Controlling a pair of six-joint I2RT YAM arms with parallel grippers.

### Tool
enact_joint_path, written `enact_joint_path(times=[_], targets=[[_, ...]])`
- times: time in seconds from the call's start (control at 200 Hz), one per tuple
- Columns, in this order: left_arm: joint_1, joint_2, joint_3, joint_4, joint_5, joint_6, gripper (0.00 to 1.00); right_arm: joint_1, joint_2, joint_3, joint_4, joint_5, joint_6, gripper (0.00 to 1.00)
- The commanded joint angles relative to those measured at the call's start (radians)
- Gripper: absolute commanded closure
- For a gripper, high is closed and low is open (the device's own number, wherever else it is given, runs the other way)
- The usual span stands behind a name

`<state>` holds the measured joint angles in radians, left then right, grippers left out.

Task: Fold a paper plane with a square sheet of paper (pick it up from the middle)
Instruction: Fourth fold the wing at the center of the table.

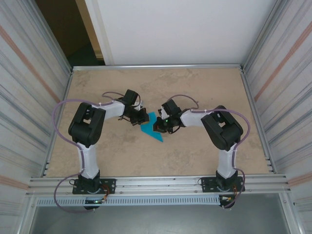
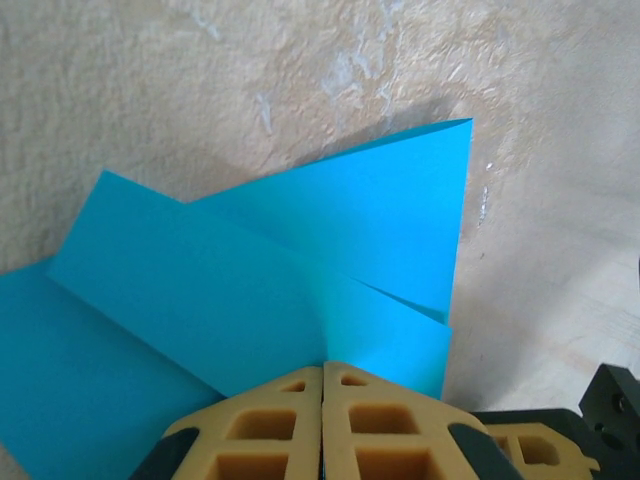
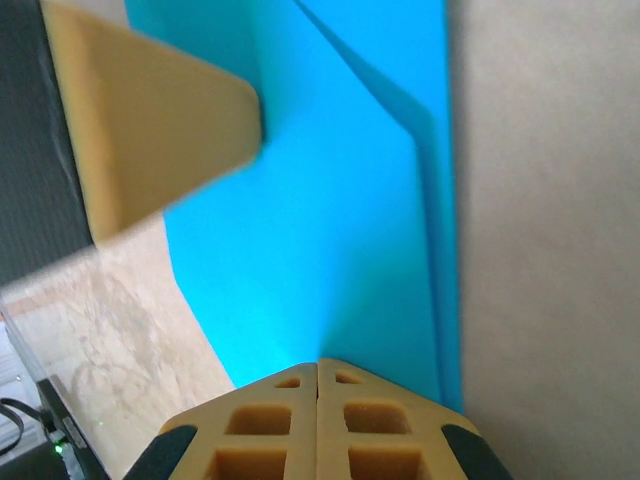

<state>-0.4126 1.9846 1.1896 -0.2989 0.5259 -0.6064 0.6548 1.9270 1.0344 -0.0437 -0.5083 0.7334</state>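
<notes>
**Q:** Where is everything now?

**A:** The largest first: the beige table (image 1: 204,87). Over it my left arm (image 1: 87,127) and my right arm (image 1: 222,127) bend toward each other. Between them, near the middle of the table, is the teal-blue sheet of paper (image 1: 151,127). It already has folds: in the left wrist view one layer lies across another (image 2: 300,260) and a flap rises behind. I cannot tell if its low corner touches the table.

**Q:** And your claws?

**A:** My left claw (image 2: 322,372) is pressed together, with no gap between the pads, and the paper's edge runs in between them. I judge that it pinches the sheet. My right claw (image 3: 318,365) is pressed together in the same way on the other side, beside a long folded edge (image 3: 340,200). One of the left claw's fingers (image 3: 150,120) shows close to the paper in the right wrist view.

**Q:** How will the paper behave?

**A:** I judge it very light, thin and limp. It will bend with almost no force, it takes a wrong crease easily, and it may tear or slide out between smooth pads. The best hold, I think, is near a fold, where the doubled layers are stiffer. A single loose corner is the worse place. The pull from both sides should be gentle and equal.
</notes>
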Motion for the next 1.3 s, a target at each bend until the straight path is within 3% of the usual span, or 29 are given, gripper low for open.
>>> enact_joint_path(times=[0.0,0.616,0.862,1.032,1.097,1.293], targets=[[0.008,0.078,-0.013,-0.117,-0.148,0.0,0.93,0.004,-0.069,-0.085,-0.088,0.013,0.018,0.95],[0.011,0.105,0.02,-0.147,-0.143,0.008,0.93,0.008,-0.22,-0.265,-0.201,0.036,-0.026,0.95],[0.011,0.105,0.057,-0.141,-0.09,0.036,0.9,0.006,-0.316,-0.289,-0.157,0.076,-0.018,0.92],[0.009,0.053,0.111,-0.122,-0.016,0.052,0.87,-0.014,-0.361,-0.26,0.007,0.129,0.061,0.81],[0.009,0.008,0.118,-0.087,0.028,0.043,0.85,-0.024,-0.343,-0.236,0.052,0.141,0.088,0.72],[0.025,-0.158,0.068,0.004,0.042,-0.005,0.62,-0.051,-0.243,-0.138,0.112,0.192,0.092,0.59]])
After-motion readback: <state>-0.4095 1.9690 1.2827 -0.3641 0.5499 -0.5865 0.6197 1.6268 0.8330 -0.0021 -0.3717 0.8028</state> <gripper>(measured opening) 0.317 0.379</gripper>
